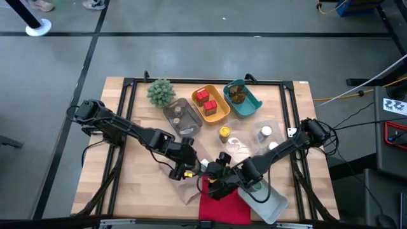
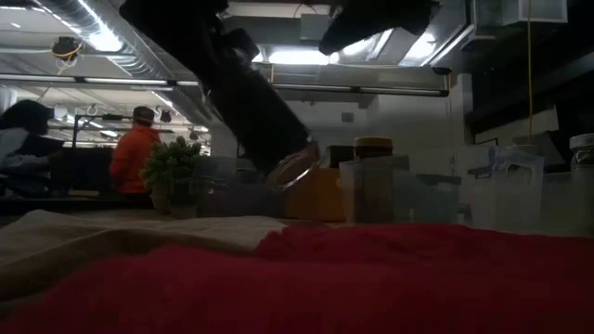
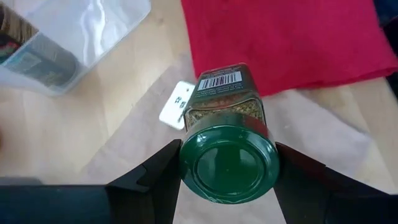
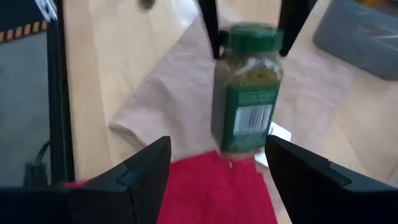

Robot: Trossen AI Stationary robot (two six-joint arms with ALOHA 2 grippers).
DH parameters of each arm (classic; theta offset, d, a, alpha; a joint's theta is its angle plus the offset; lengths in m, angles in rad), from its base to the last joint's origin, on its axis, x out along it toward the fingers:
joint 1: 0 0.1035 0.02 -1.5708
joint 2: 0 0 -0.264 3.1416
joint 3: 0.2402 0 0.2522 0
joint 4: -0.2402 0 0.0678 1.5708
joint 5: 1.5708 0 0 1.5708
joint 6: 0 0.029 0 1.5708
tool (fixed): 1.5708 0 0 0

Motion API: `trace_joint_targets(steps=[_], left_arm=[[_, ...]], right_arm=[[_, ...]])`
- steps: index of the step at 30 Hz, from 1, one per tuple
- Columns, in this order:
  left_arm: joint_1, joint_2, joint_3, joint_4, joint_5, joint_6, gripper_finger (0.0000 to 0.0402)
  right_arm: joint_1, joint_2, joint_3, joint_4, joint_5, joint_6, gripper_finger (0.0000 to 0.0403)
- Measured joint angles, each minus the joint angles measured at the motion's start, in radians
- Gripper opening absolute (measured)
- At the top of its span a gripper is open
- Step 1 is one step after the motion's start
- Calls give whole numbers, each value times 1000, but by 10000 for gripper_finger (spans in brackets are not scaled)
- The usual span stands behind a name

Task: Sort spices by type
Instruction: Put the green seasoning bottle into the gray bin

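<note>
Now, left gripper clamping green-capped jar (barcode visible)

Open wooden surface is left at the near left, where nothing stands. The near middle is crowded: the left hand, clamped on a green-capped jar, is met closely by the right hand, spread wide, above the red cloth and beige cloth. The far side is blocked by the plant, the trays and the jars in them.
</note>
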Motion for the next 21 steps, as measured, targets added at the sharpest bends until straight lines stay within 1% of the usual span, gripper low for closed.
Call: trace_joint_targets(steps=[6, 14, 21], left_arm=[[-26, 0, 0, 53, 0, -1, 201], [-56, 0, 0, 99, 1, 5, 202], [-75, 1, 0, 137, 2, 4, 202]], right_arm=[[-12, 22, 1, 72, 27, -18, 260], [-47, 36, 0, 130, -61, -72, 260], [-57, 36, 0, 160, -96, -84, 260]])
